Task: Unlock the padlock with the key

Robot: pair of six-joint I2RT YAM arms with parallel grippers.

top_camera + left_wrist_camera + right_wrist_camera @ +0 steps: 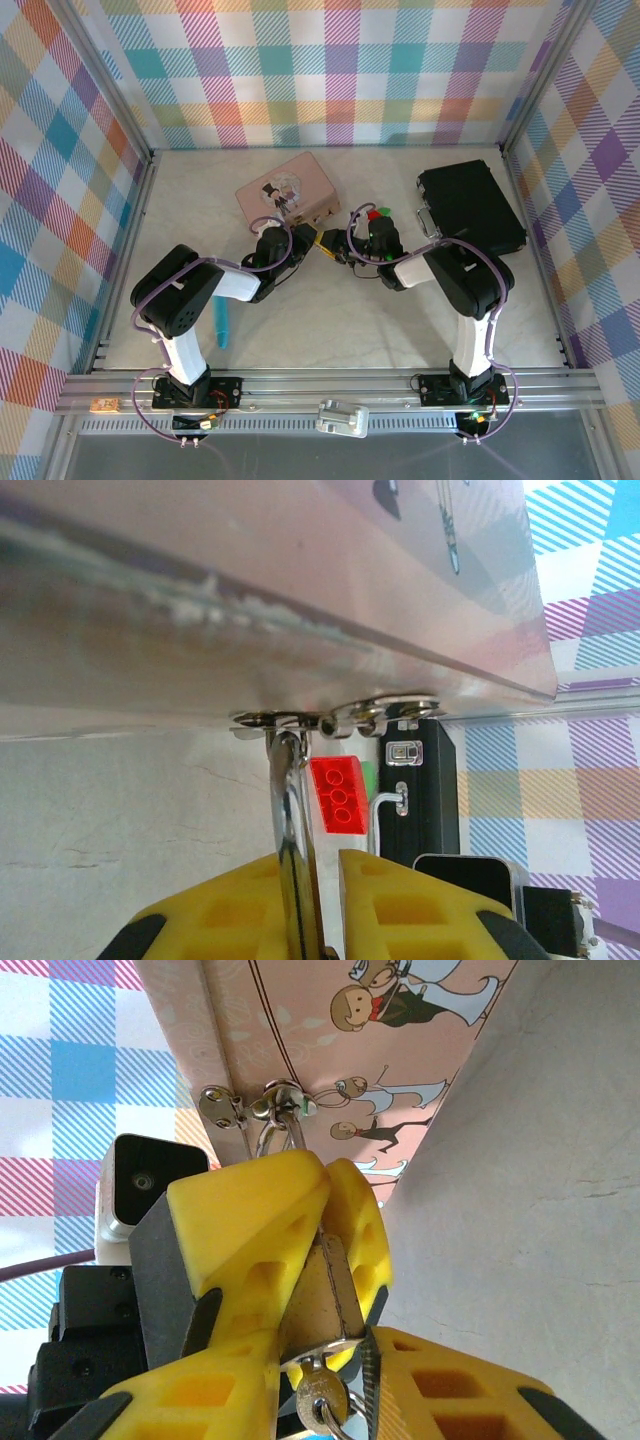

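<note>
- Padlock point(322, 1295) hangs at the latch point(255, 1105) on the pink tin's point(285, 188) front edge, boxed in by both grippers.
- A red block point(338, 793) and a black case point(470, 205) lie to the tin's right.
- The left gripper point(305, 865) is clenched on the padlock, hiding most of its brass body. The silver shackle point(288, 800) reaches the latch.
- The key point(322, 1400) sits at the padlock's end away from the tin, between the right gripper's point(325, 1355) fingers. Whether they pinch it cannot be told.

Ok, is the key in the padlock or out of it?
In, it seems: the key sticks out of the bottom of the padlock, which the left gripper holds. Whether it is turned, I cannot tell.
</note>
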